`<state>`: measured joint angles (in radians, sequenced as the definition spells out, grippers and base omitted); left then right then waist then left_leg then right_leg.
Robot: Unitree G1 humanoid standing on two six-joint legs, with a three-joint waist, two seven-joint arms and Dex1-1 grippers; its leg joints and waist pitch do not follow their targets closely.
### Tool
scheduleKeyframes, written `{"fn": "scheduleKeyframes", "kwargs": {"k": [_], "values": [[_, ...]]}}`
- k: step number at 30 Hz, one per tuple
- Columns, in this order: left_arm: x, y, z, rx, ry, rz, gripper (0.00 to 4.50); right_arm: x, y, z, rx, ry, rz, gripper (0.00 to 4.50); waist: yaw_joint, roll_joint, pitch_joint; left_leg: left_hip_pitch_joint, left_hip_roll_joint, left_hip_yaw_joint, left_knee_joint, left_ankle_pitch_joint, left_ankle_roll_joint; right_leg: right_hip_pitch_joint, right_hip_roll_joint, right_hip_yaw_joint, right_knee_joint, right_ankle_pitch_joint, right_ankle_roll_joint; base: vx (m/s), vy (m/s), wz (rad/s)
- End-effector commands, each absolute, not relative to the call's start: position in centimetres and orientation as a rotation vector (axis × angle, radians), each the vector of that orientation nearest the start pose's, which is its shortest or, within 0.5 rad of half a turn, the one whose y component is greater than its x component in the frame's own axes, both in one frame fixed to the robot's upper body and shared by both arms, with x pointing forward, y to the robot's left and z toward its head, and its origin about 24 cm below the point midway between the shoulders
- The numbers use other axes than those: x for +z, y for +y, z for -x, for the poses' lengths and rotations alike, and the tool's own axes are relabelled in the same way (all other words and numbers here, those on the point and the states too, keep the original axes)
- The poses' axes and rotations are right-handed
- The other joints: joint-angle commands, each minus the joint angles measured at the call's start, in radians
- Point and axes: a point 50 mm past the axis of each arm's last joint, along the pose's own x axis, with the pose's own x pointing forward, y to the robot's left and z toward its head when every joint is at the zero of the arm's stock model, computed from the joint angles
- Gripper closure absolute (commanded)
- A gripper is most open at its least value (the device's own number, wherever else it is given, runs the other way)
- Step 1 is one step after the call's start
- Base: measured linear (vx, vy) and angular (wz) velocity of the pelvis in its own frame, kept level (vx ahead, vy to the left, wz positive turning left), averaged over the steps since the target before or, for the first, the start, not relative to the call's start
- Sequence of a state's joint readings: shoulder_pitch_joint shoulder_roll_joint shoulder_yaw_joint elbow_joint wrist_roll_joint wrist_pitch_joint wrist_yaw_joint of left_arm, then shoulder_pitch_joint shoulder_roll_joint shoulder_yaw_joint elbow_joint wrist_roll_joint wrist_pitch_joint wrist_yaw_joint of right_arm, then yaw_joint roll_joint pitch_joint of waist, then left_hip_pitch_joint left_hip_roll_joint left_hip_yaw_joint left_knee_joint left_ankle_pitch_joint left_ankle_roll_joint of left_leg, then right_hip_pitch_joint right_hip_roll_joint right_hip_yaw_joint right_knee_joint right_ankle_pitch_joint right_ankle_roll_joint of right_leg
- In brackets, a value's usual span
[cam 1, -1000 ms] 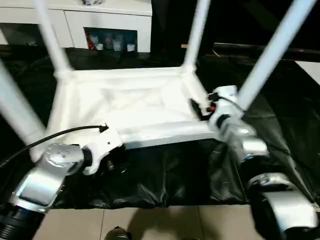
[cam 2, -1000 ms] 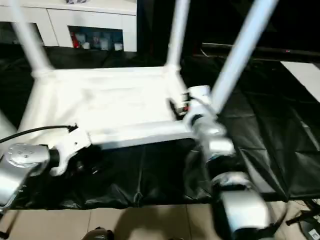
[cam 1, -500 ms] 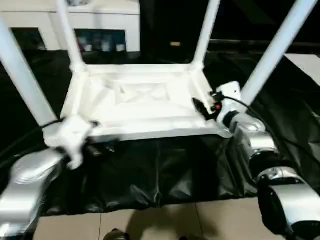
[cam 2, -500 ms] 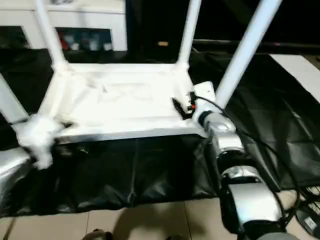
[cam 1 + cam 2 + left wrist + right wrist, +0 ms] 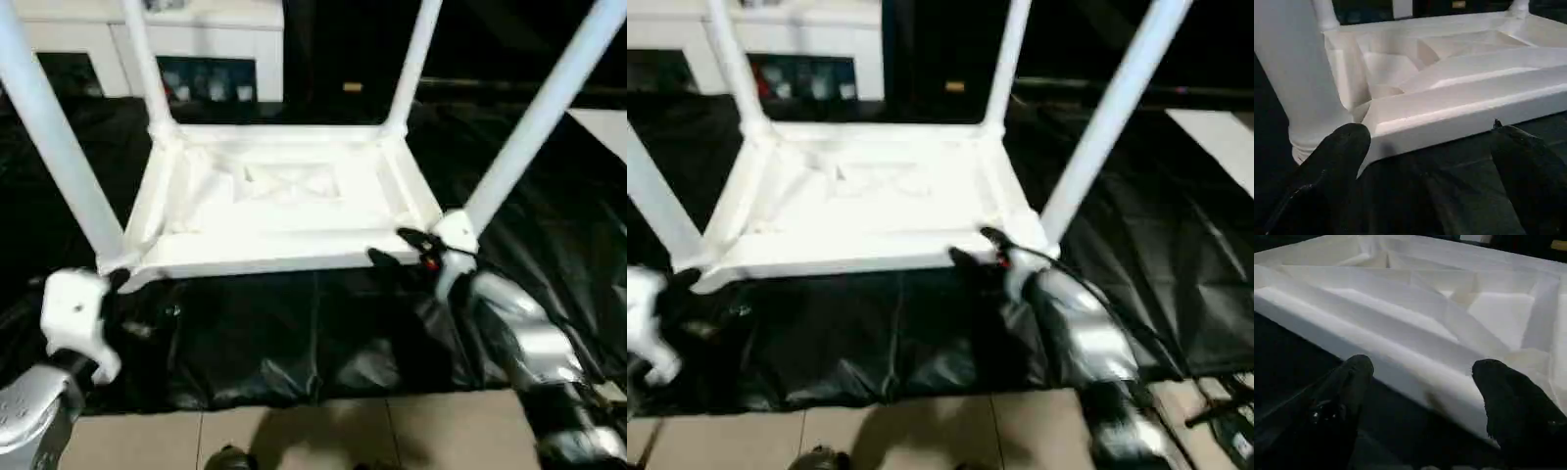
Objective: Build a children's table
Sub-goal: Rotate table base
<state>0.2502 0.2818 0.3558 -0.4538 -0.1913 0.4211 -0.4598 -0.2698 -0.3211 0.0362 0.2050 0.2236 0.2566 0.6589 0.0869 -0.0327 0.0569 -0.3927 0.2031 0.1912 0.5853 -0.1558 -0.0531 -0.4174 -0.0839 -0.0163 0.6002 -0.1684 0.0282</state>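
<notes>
Lying upside down on the black-covered work table [image 5: 294, 343], the children's table [image 5: 284, 211] shows me its ribbed underside, with all four white legs [image 5: 534, 122] standing up from the corner sockets. My left gripper [image 5: 1430, 142] hangs just off the near left corner, fingers [image 5: 1339, 152] wide apart and holding nothing. My right gripper [image 5: 1422, 377] sits at the near right corner, jaws likewise spread, the near rim just ahead of them, ungripped. A white cabinet [image 5: 206, 44] stands behind.

Dim room, the white tabletop [image 5: 284, 196] glaring bright, both forearms smeared by motion blur.
</notes>
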Motion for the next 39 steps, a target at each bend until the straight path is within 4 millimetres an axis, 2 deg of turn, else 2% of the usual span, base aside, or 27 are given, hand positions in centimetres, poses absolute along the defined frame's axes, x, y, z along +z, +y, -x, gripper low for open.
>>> {"fn": "scheduleKeyframes", "kwargs": {"k": [1,7,9,11,13,14,15,16,17,18,19,20,21,22,23,25,27,29,30,31,32,33,34,35,36,37,39], "values": [[8.2,25.8,-19.1,-0.072,0.167,-0.136,0.05,5.4,-17.2,-29.0,0.665,0.238,0.039,0.74,-0.006,0.018,-0.048,0.033,0.011,-0.026,-0.083,-0.565,-0.057,0.004,-0.022,0.006,-0.118,-0.603,-0.016,0.0,0.0,0.0],[8.9,27.4,-21.7,0.049,0.135,-0.17,0.05,4.2,-17.4,-27.8,0.567,0.351,0.03,0.74,-0.014,0.04,-0.042,0.045,0.005,-0.043,-0.087,-0.643,-0.075,0.001,-0.012,-0.012,-0.133,-0.616,-0.022,-0.029,0.008,-0.05],[9.1,28.0,-22.4,0.093,0.126,-0.172,0.05,3.9,-17.5,-27.7,0.535,0.379,0.04,0.74,-0.027,0.051,-0.032,0.049,0.015,-0.06,-0.108,-0.74,-0.079,0.026,-0.008,-0.05,-0.134,-0.58,-0.036,-0.065,0.033,-0.13],[9.4,28.6,-23.4,0.116,0.108,-0.174,0.05,3.8,-17.7,-27.8,0.503,0.391,0.043,0.74,-0.03,0.055,-0.028,0.045,0.021,-0.064,-0.122,-0.78,-0.08,0.04,-0.01,-0.059,-0.131,-0.561,-0.046,0.0,0.0,0.0],[9.7,28.9,-24.5,0.095,0.09,-0.163,0.05,3.9,-17.6,-27.7,0.496,0.39,0.037,0.74,-0.025,0.069,-0.022,0.028,0.039,-0.051,-0.17,-0.872,-0.08,0.074,0.006,-0.078,-0.074,-0.486,-0.071,-0.039,-0.003,-0.01],[9.8,29.2,-25.2,0.097,0.088,-0.177,0.05,3.9,-17.5,-27.8,0.496,0.393,0.034,0.74,0.009,0.066,-0.019,-0.023,0.062,-0.023,-0.227,-0.904,-0.073,0.115,0.014,-0.067,0.058,-0.404,-0.083,-0.11,-0.063,0.07],[9.9,29.5,-25.7,0.106,0.087,-0.184,0.05,3.9,-17.4,-27.8,0.498,0.393,0.035,0.74,0.042,0.054,-0.02,-0.052,0.069,-0.007,-0.237,-0.893,-0.058,0.132,0.011,-0.041,0.126,-0.367,-0.068,-0.11,-0.063,0.07],[10.0,30.1,-26.5,0.126,0.086,-0.189,0.05,3.9,-17.2,-28.0,0.498,0.396,0.036,0.74,0.059,0.013,-0.022,0.046,0.027,0.035,-0.129,-0.701,-0.062,0.007,-0.009,0.033,0.01,-0.715,0.0,-0.023,-0.141,0.18],[10.1,30.3,-26.7,0.133,0.085,-0.186,0.05,3.9,-17.1,-28.1,0.499,0.397,0.036,0.74,0.027,-0.035,-0.024,0.139,-0.027,0.014,0.07,-0.505,-0.049,-0.106,-0.065,0.033,-0.17,-1.02,0.041,0.017,-0.112,-0.03],[10.1,30.6,-27.2,0.143,0.083,-0.177,0.05,3.8,-16.9,-28.3,0.499,0.398,0.033,0.74,0.039,-0.007,-0.029,0.024,-0.039,-0.078,0.077,-0.126,-0.012,0.031,-0.141,0.103,-0.147,-1.084,-0.005,0.017,-0.112,-0.03],[10.2,30.9,-27.7,0.143,0.081,-0.161,0.05,3.9,-16.6,-28.6,0.499,0.395,0.02,0.74,0.046,-0.01,-0.029,0.019,-0.02,-0.078,0.028,-0.15,-0.036,0.041,-0.118,0.075,-0.117,-0.969,-0.017,0.0,0.0,0.0],[10.3,30.9,-28.1,0.121,0.079,-0.14,0.05,3.8,-16.3,-28.9,0.499,0.393,0.005,0.74,0.05,0.013,-0.04,0.069,-0.006,-0.063,-0.03,-0.291,-0.074,0.001,-0.037,0.036,-0.076,-0.64,-0.071,0.0,0.0,0.0],[10.3,30.9,-28.4,0.106,0.078,-0.127,0.05,3.8,-16.2,-29.1,0.499,0.393,-0.001,0.74,0.04,0.021,-0.045,0.078,-0.006,-0.066,-0.046,-0.367,-0.07,0.002,-0.018,0.026,-0.058,-0.512,-0.102,0.0,0.0,0.0],[10.4,30.9,-28.7,0.074,0.071,-0.105,0.05,3.7,-16.0,-29.4,0.504,0.391,0.004,0.74,0.036,0.044,-0.049,0.074,0.007,-0.067,-0.064,-0.437,-0.085,0.018,-0.018,0.018,-0.048,-0.317,-0.167,-0.09,-0.047,0.17],[10.4,30.9,-28.8,0.061,0.067,-0.096,0.05,3.7,-15.9,-29.5,0.506,0.391,0.007,0.74,0.029,0.044,-0.038,0.061,0.011,-0.073,-0.083,-0.517,-0.083,0.035,-0.021,0.007,-0.059,-0.329,-0.17,-0.069,0.02,-0.03],[10.2,30.7,-29.5,-0.067,0.068,-0.029,0.05,3.5,-15.4,-30.5,0.513,0.385,0.013,0.74,0.027,0.045,-0.03,0.087,0.008,-0.075,-0.084,-0.65,-0.085,0.024,-0.032,-0.007,-0.093,-0.497,-0.132,-0.067,0.028,-0.03],[9.9,30.6,-29.8,-0.173,0.089,-0.004,0.05,3.3,-15.1,-31.5,0.509,0.387,0.004,0.74,0.015,0.045,-0.028,0.091,0.004,-0.081,-0.089,-0.691,-0.072,0.035,-0.039,-0.029,-0.115,-0.588,-0.095,-0.051,0.026,-0.05],[9.6,30.7,-30.1,-0.213,0.113,-0.026,0.05,3.2,-15.0,-32.4,0.496,0.393,0.019,0.74,0.001,0.039,-0.026,0.082,0.02,-0.087,-0.118,-0.75,-0.062,0.06,-0.033,-0.058,-0.112,-0.561,-0.08,-0.028,0.004,-0.04],[9.5,30.6,-30.3,-0.218,0.111,-0.027,0.05,3.2,-14.9,-32.6,0.492,0.393,0.023,0.74,0.023,0.068,-0.029,0.015,0.061,-0.077,-0.199,-0.873,-0.064,0.13,-0.014,-0.076,0.038,-0.329,-0.105,-0.057,0.007,-0.08],[9.6,30.5,-30.6,-0.228,0.105,-0.017,0.05,3.3,-14.9,-32.8,0.485,0.393,0.02,0.74,0.04,0.056,-0.034,0.003,0.067,-0.066,-0.203,-0.873,-0.048,0.133,-0.016,-0.061,0.077,-0.221,-0.101,-0.081,-0.043,0.09],[9.6,30.4,-30.8,-0.235,0.1,-0.012,0.05,3.3,-14.9,-33.0,0.479,0.393,0.02,0.74,0.056,0.046,-0.026,0.019,0.064,-0.042,-0.215,-0.849,-0.038,0.105,-0.011,-0.038,0.082,-0.239,-0.093,0.006,-0.112,0.21],[9.6,30.1,-31.1,-0.25,0.094,0.003,0.05,3.3,-14.9,-33.2,0.475,0.392,0.023,0.74,0.041,-0.009,-0.004,0.17,-0.027,-0.037,0.025,-0.533,-0.066,-0.059,-0.129,-0.003,-0.191,-0.972,-0.058,0.006,-0.112,0.21],[9.6,29.9,-31.5,-0.253,0.092,0.006,0.05,3.4,-14.8,-33.4,0.477,0.391,0.026,0.74,0.041,-0.009,-0.004,0.17,-0.027,-0.037,0.025,-0.533,-0.066,-0.059,-0.129,-0.003,-0.191,-0.972,-0.058,0.066,-0.092,-0.01],[9.6,29.8,-31.6,-0.253,0.092,0.006,0.05,3.4,-14.8,-33.4,0.478,0.39,0.027,0.74,0.061,-0.01,-0.035,0.069,0.002,-0.063,-0.019,-0.221,-0.042,0.063,-0.155,0.016,-0.145,-0.96,-0.055,0.062,-0.023,-0.18],[9.6,29.6,-32.0,-0.252,0.09,0.006,0.05,3.4,-14.6,-33.6,0.482,0.385,0.036,0.74,0.069,-0.001,-0.045,0.051,0.013,-0.06,-0.062,-0.196,-0.061,0.076,-0.117,0.002,-0.116,-0.803,-0.062,0.062,-0.023,-0.18],[9.6,29.6,-32.3,-0.259,0.091,0.013,0.05,3.4,-14.5,-33.9,0.489,0.376,0.041,0.74,0.064,0.021,-0.05,0.068,0.027,-0.059,-0.087,-0.266,-0.091,0.05,-0.068,-0.016,-0.083,-0.526,-0.102,0.052,-0.026,0.0],[9.5,29.3,-32.9,-0.281,0.097,0.021,0.05,3.3,-14.2,-34.4,0.498,0.364,0.046,0.74,0.055,0.021,-0.048,0.073,0.027,-0.044,-0.091,-0.399,-0.115,0.048,-0.061,-0.02,-0.071,-0.367,-0.185,0.0,0.0,0.0]]}}
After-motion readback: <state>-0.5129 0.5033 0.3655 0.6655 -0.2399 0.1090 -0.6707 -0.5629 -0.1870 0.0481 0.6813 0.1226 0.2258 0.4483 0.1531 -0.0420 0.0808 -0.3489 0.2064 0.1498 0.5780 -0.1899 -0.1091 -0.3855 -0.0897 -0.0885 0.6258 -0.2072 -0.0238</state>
